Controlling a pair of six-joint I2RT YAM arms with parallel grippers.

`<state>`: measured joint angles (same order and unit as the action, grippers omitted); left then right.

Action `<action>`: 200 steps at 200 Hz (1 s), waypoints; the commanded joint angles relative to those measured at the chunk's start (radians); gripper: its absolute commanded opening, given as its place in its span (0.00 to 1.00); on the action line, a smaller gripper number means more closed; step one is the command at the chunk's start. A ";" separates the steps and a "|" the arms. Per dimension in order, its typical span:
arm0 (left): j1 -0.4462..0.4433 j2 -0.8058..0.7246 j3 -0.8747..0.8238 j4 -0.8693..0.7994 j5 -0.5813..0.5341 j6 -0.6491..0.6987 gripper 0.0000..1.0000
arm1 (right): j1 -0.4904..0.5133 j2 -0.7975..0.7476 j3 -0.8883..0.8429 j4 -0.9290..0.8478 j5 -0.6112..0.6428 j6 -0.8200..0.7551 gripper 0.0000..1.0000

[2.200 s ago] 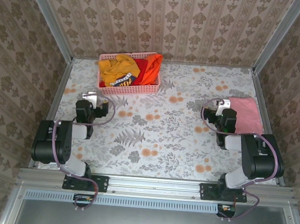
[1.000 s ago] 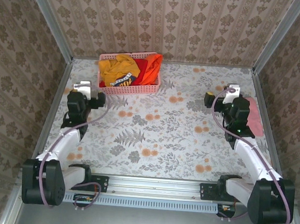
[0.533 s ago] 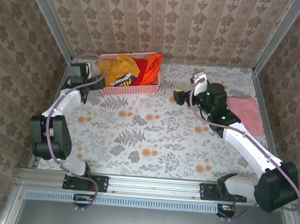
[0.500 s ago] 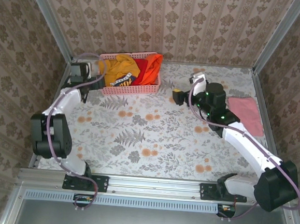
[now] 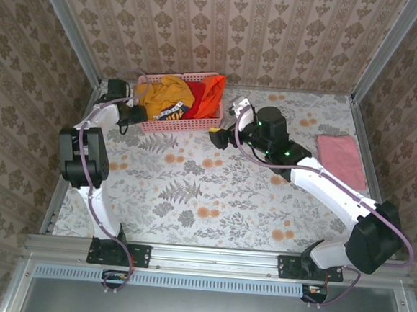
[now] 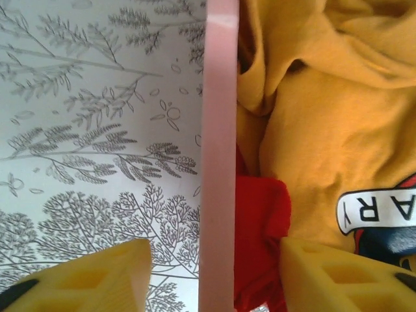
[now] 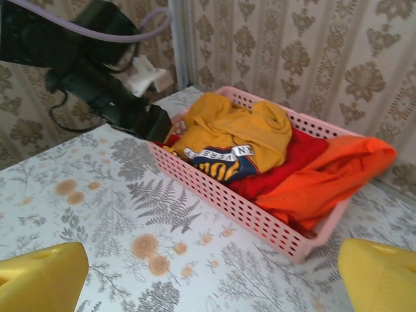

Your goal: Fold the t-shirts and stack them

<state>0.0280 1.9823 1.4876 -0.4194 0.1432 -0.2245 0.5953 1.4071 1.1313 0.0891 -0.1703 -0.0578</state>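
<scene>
We note left jaws apart astride the wall of the basket (image 6: 219,130), touching neither face; yellow shirt (image 6: 312,117) and red shirt (image 6: 261,211) inside. Right jaws gape over open desk (image 5: 213,192) facing the basket. Pink shirt (image 5: 340,158) lies at the desk's right edge.

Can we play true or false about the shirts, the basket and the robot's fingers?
The yellow shirt lies in the basket. True.
The pink shirt lies in the basket too. False: the pink shirt lies flat on the table, far to the right.
The left fingers straddle the basket's wall. True: one outside, one inside.
The right fingers hold the orange shirt. False: they are open and empty; the orange shirt lies in the basket.
</scene>
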 commanded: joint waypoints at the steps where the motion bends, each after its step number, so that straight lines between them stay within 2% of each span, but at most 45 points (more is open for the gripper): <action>1: 0.011 0.021 0.046 -0.067 0.004 0.003 0.41 | 0.015 0.024 0.038 -0.009 -0.026 -0.017 1.00; 21: 0.028 0.017 0.045 -0.075 -0.022 0.002 0.27 | 0.018 0.030 0.047 -0.022 -0.029 -0.023 1.00; 58: 0.079 -0.001 0.039 -0.079 -0.050 0.017 0.14 | 0.021 0.046 0.068 -0.055 -0.044 -0.039 1.00; 108: 0.177 0.010 0.076 -0.088 -0.027 0.059 0.13 | 0.030 0.076 0.082 -0.065 -0.058 -0.028 1.00; 126: 0.207 0.029 0.100 -0.093 0.017 0.137 0.16 | 0.039 0.083 0.091 -0.080 -0.061 -0.024 1.00; 171: 0.259 0.110 0.217 -0.149 -0.001 0.236 0.23 | 0.057 0.061 0.083 -0.135 -0.067 -0.020 1.00; 183: 0.264 0.119 0.241 -0.154 -0.017 0.232 0.30 | 0.058 0.052 0.072 -0.138 -0.058 -0.016 1.00; 200: 0.263 0.091 0.243 -0.143 -0.039 0.187 0.54 | 0.058 0.040 0.058 -0.138 -0.032 -0.010 1.00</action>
<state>0.2882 2.0979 1.6928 -0.5430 0.1455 -0.0299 0.6487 1.4849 1.1839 -0.0246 -0.2176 -0.0792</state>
